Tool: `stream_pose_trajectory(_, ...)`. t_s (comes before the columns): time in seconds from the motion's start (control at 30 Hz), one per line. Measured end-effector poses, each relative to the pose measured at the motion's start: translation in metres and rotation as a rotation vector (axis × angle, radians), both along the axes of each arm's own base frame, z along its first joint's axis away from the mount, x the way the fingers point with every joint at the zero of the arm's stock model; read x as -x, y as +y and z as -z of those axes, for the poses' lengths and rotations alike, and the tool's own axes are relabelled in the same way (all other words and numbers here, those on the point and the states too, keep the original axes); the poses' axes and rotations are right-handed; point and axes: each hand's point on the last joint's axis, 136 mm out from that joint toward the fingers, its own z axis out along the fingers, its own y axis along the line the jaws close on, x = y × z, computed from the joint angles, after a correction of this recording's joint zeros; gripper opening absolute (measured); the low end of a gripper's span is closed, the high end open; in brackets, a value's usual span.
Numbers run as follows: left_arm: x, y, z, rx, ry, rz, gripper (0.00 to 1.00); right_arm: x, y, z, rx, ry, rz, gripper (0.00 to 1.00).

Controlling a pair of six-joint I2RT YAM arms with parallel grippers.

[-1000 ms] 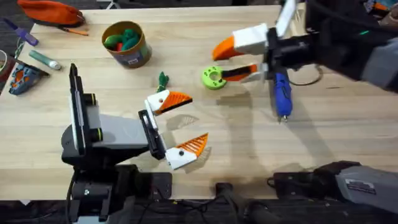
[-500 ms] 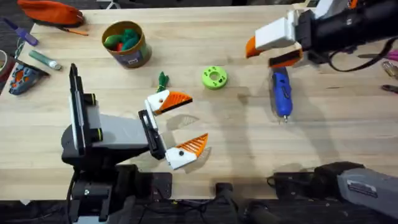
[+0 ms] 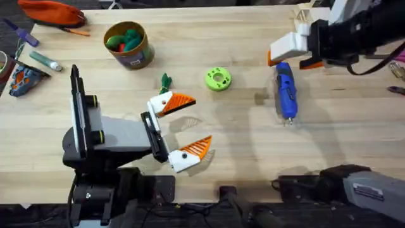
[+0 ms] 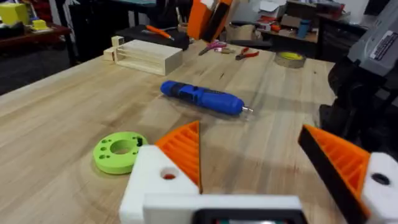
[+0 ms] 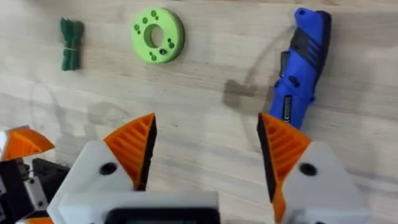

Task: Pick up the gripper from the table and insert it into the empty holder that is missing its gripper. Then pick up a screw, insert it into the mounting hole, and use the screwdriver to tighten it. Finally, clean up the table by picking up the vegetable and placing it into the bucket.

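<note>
While the desk (image 3: 209, 133) lies broad and pale, the left jaws (image 3: 185, 126) at seven o'clock gape wide, holding nothing. At two o'clock the right jaws (image 3: 292, 56) also stand spread and empty above the screwdriver (image 3: 285, 90). The bucket (image 3: 128, 44) sits at eleven o'clock, the vegetable (image 3: 166, 81) lying near centre beside a green disc (image 3: 218, 78).

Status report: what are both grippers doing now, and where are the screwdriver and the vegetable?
Left gripper open, empty, low over table. Right gripper open, empty, above the screwdriver. Screwdriver flat on table. Vegetable on table beside green disc, not in bucket. Nothing blocking.
</note>
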Motion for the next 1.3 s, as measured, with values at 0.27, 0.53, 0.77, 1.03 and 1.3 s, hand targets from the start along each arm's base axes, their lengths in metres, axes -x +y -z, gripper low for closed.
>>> stream_pose_trajectory(0.27, 0.000, 0.000, 0.000, 0.000, 0.000, 0.000, 0.985, 0.001, -0.002, 0.001, 0.038, -0.016, -0.049, 0.867)
stream_pose_trajectory(0.53, 0.000, 0.000, 0.000, 0.000, 0.000, 0.000, 0.985, -0.003, 0.019, -0.014, 0.149, -0.017, -0.158, 0.867)
stream_pose_trajectory(0.77, 0.000, 0.000, 0.000, 0.000, 0.000, 0.000, 0.986, -0.020, 0.050, -0.013, 0.209, 0.007, -0.245, 0.867)
stream_pose_trajectory(1.03, 0.000, 0.000, 0.000, 0.000, 0.000, 0.000, 0.986, -0.036, 0.082, 0.009, 0.349, 0.099, -0.334, 0.867)
stream_pose_trajectory(1.3, 0.000, 0.000, 0.000, 0.000, 0.000, 0.000, 0.987, -0.043, 0.099, 0.049, 0.405, 0.186, -0.306, 0.865)
